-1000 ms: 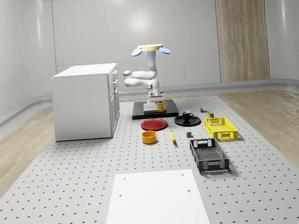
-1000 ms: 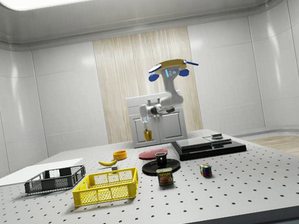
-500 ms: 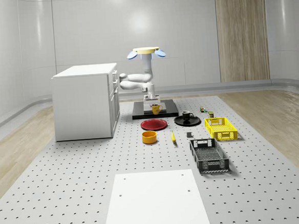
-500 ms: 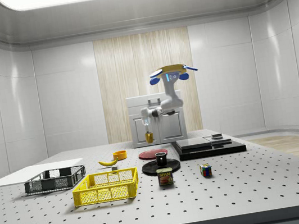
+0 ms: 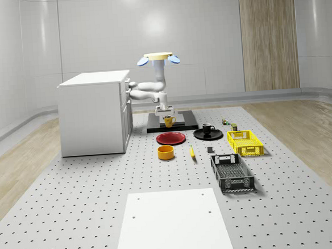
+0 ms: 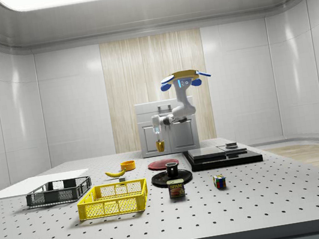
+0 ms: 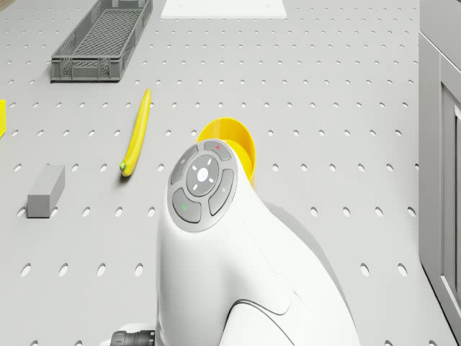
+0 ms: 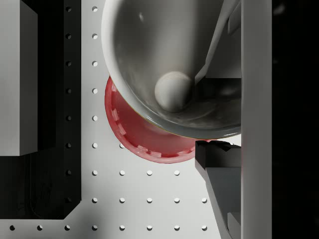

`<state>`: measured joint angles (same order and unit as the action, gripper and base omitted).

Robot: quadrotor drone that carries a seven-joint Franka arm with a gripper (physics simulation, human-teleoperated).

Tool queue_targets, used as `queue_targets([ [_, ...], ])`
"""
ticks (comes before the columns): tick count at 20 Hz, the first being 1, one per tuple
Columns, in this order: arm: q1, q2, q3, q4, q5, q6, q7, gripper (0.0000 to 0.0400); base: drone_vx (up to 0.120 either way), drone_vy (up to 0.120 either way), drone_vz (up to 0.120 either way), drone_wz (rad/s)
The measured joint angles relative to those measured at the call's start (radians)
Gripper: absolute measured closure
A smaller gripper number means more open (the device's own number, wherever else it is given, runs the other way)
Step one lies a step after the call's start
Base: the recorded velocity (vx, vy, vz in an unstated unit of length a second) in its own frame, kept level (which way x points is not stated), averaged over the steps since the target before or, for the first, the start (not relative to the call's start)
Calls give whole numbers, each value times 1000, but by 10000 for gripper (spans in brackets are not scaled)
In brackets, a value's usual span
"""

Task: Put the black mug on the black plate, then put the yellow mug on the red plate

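The drone point(image 5: 158, 58) hovers beside the white cabinet point(image 5: 95, 111), its hand point(image 5: 166, 117) pinching the glossy yellow mug point(image 5: 168, 121) in open air above the flat black slab point(image 5: 184, 125). On the table point(image 5: 73, 188), the round red plate point(image 5: 171, 138) lies at six o'clock from the mug; the small black mug point(image 5: 207, 128) sits on the round black plate point(image 5: 217, 134) at four o'clock.

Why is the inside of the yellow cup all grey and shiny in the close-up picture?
In the wrist view the yellow mug is seen from above, looking into its glossy, shaded inside, so it looks grey with soft reflections; in the whole-scene view the same mug, held in the tool, shows its yellow outside under bright room light.
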<state>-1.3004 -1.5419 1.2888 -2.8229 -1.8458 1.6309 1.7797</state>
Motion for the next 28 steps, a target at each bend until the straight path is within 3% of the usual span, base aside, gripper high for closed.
queue_targets([
  [8,-9,1,-61,18,-58,21,0,290,0,0,0,0],
  [19,-29,7,-74,23,-74,17,24,290,0,0,0,0],
  [28,-62,25,-76,26,-79,7,47,290,0,107,0,0],
])
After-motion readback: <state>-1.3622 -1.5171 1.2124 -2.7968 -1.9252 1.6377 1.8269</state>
